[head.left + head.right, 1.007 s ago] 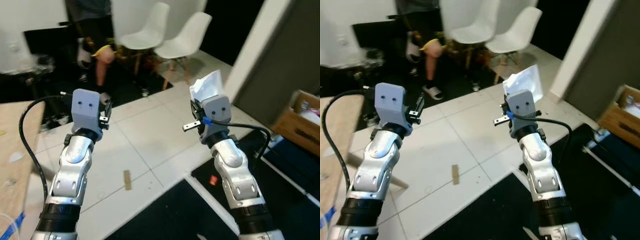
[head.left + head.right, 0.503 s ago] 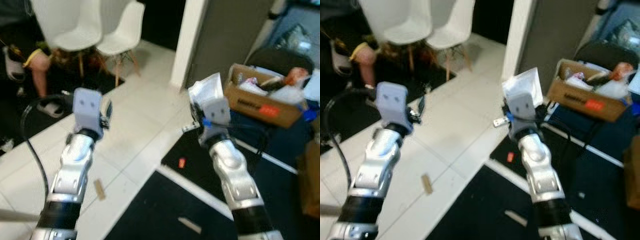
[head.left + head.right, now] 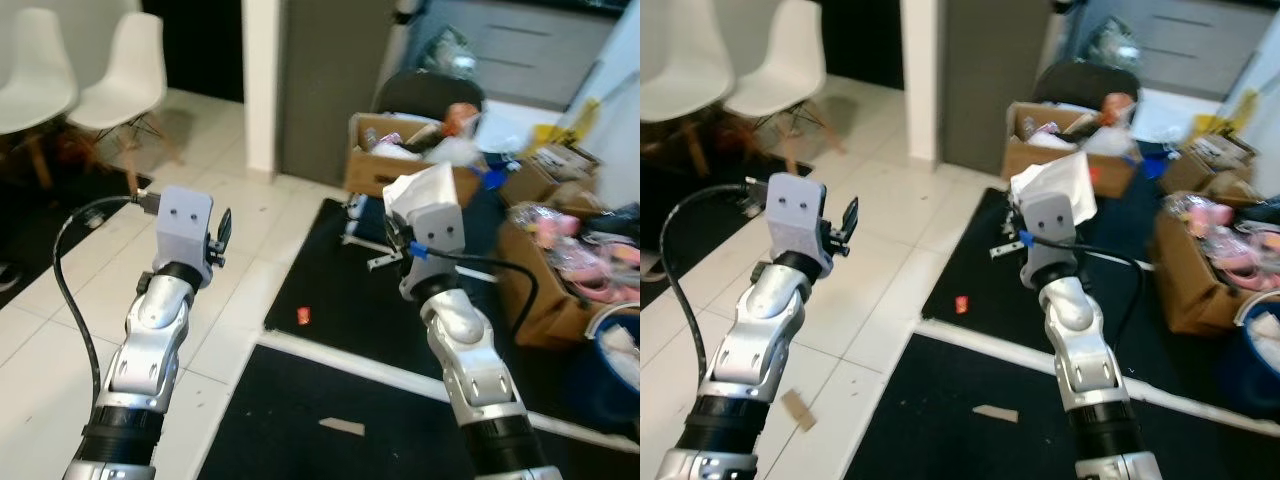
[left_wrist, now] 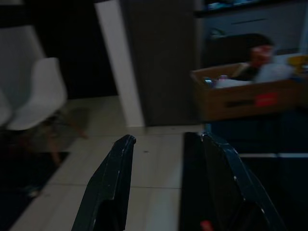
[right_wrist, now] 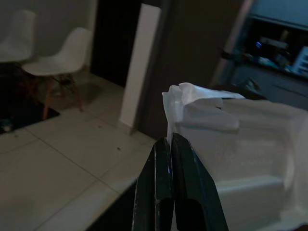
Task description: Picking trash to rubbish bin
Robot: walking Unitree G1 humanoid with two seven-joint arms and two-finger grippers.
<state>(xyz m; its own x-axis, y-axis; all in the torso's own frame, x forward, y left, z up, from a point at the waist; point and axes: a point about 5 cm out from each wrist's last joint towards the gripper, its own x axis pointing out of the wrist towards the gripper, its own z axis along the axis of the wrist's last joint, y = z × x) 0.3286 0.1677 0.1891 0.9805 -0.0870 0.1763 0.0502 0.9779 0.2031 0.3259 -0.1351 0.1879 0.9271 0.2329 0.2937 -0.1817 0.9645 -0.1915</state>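
Right claw (image 5: 169, 149) is raised in front of the robot, its two black fingers (image 5: 159, 187) pressed together on the edge of a crumpled white wrapper (image 5: 231, 159). That piece of trash stands up above the claw's grey wrist housing, held in the air well clear of the floor.

Left claw (image 4: 166, 159) is raised at about the same height, off to the left of the right one, with its fingers (image 4: 113, 183) spread apart and nothing between them.

Beyond the right claw, on a black chair, sits an open cardboard box (image 3: 375, 165) stuffed with mixed items. To the right of the claw is a second cardboard box (image 3: 545, 290) with pink things spilling over it, and further right the rim of a blue bin (image 3: 615, 360).

Below both claws the floor is white tile (image 3: 60, 300) on the left side and black mat (image 3: 350, 300) on the right. A small red scrap (image 3: 304, 316) lies on the mat between the two arms, and a pale strip (image 3: 342, 427) lies on the mat nearer the robot.

Far to the left of the left claw stand two white chairs (image 3: 115, 70).
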